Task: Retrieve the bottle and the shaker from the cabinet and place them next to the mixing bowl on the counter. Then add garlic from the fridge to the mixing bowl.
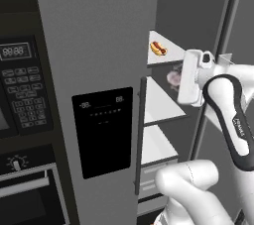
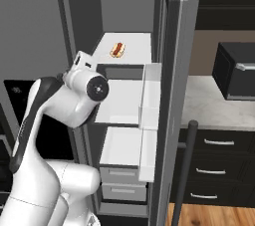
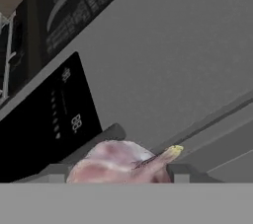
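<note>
jaws clasp garlic | pale pinkish, lumpy, seemingly papery

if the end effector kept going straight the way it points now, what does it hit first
Probably nothing new: the garlic already sits between the fingertips of the end effector. Past it lies the closed grey fridge door, though depth is unclear.

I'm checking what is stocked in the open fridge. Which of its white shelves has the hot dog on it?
The top shelf: the hot dog lies toward its left side. The middle shelf and lower shelf look bare from the right base view.
</note>
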